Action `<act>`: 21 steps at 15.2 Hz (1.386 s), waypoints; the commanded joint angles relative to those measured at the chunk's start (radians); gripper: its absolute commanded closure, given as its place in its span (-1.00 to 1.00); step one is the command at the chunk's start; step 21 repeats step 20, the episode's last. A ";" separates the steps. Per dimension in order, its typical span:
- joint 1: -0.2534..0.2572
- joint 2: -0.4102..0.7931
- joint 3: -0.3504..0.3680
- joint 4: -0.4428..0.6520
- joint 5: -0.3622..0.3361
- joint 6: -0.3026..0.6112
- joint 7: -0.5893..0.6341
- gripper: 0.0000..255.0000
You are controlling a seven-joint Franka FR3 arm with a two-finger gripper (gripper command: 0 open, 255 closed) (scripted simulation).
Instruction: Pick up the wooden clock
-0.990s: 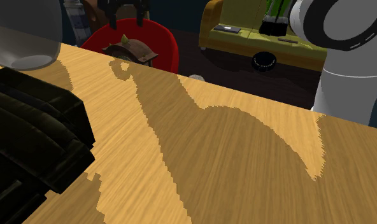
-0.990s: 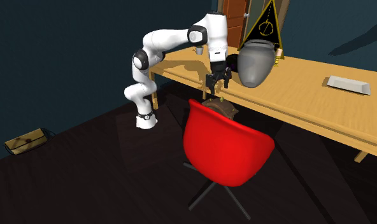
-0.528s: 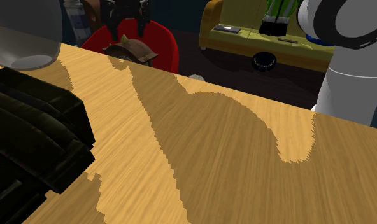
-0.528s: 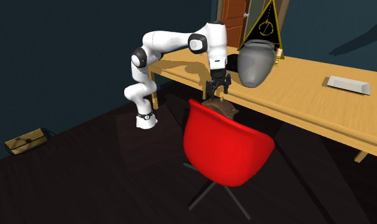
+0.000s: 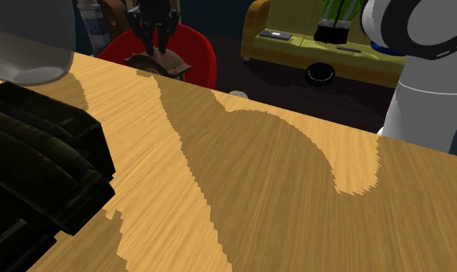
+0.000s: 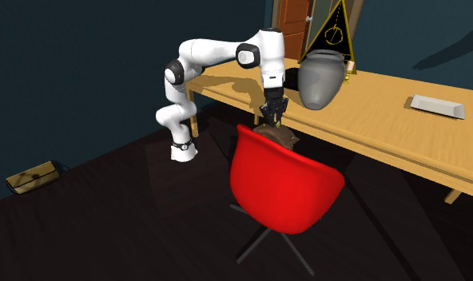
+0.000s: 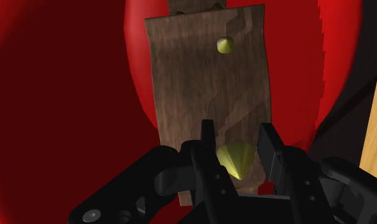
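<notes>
The pincer (image 6: 273, 116) points down onto the brown clock (image 6: 280, 137) on the red chair (image 6: 295, 187) beside the wooden table (image 6: 387, 120).

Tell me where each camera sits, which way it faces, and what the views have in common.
Shoulder view: beside the stand, low over the wooden table, facing the red chair beyond it; the white arm rises at its right, with the tool far off.
Second exterior view: out over the dark floor, behind the chair, facing the table; the whole arm shows.
Wrist view: on the hand, looking down at the wooden clock on the chair; the tool is in the foreground.
Shared: all three show tool, clock and chair.
</notes>
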 commanded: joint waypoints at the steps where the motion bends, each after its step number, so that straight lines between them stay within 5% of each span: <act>1: 0.000 0.000 0.000 0.000 0.000 0.000 0.000 1.00; 8: 0.013 0.040 0.002 0.127 -0.013 -0.089 0.006 1.00; 14: 0.041 0.121 0.004 0.337 -0.039 -0.219 0.013 1.00; 18: 0.084 0.229 0.000 0.575 -0.074 -0.350 0.015 1.00; 21: 0.088 0.237 -0.001 0.591 -0.076 -0.358 0.015 1.00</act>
